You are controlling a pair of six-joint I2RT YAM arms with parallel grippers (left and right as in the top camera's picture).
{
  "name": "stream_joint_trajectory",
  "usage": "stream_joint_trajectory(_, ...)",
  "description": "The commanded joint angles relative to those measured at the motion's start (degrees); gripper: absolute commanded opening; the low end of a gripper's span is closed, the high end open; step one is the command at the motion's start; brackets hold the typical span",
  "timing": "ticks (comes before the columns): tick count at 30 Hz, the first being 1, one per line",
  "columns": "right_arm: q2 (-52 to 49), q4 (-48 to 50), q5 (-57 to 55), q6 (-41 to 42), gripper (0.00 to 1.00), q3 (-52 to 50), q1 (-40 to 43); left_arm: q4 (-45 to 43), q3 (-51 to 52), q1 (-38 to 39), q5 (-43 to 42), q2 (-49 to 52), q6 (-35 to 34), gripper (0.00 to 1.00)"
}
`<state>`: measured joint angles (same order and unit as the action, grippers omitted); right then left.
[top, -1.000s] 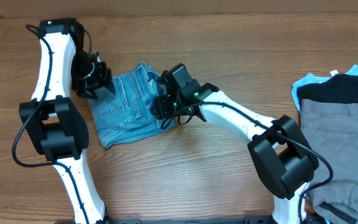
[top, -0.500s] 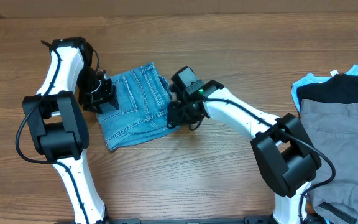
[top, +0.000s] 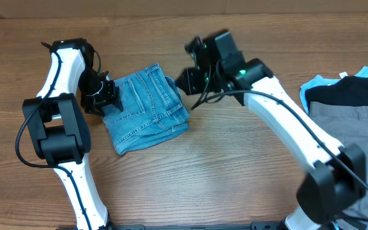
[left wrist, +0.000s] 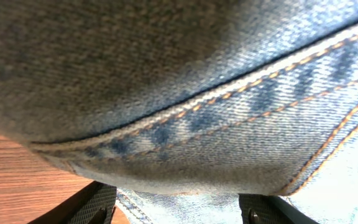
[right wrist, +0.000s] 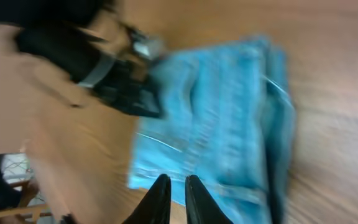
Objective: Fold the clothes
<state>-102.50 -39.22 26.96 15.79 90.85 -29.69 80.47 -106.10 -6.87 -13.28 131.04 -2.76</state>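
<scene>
My left gripper (top: 105,97) sits at the left edge of the jeans (top: 147,110), jaws wide, denim crowding up against them; my right gripper (top: 189,78) hangs above the bundle's right side, fingers nearly together, holding nothing. To finish well I'd press the fold flat and square its edges; no tugging that opens the layers. The jeans lie mid-left on the table (top: 235,179) as a compact, slightly skewed rectangle: faded light blue, tan seam stitching.
</scene>
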Motion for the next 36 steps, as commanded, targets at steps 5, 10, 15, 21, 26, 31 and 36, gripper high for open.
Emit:
stream_joint_trajectory(5,-8.35,4.28,-3.50,3.52,0.09,-5.31,-4.04,-0.59,0.28,0.04,-2.25,-1.09,0.39,0.66)
stream_joint_trajectory(10,-18.23,5.75,-4.63,8.50,0.06,-8.17,-4.24,-0.11,-0.50,0.02,-2.27,-1.09,0.44,0.67)
stream_joint_trajectory(15,-24.09,0.00,-5.07,17.03,0.04,-8.41,-1.97,5.29,-6.60,0.04,-3.48,-1.60,1.40,0.67)
stream_joint_trajectory(21,-22.93,-5.38,-7.02,19.63,0.04,-8.39,-0.81,12.02,-16.28,1.20,-6.91,-5.64,3.58,0.70)
stream_joint_trajectory(26,-19.56,-10.19,-12.26,20.31,0.04,-8.37,-0.70,13.79,-16.74,4.02,-5.35,-11.43,4.09,0.70)
stream_joint_trajectory(31,-10.97,-12.63,-14.12,16.00,0.04,-8.33,-0.59,15.63,-16.72,8.07,-2.25,-15.17,2.29,0.70)
stream_joint_trajectory(36,1.27,-11.87,-14.16,12.46,0.04,-8.35,-0.57,16.28,-13.57,13.51,1.90,-15.34,-2.69,0.68)
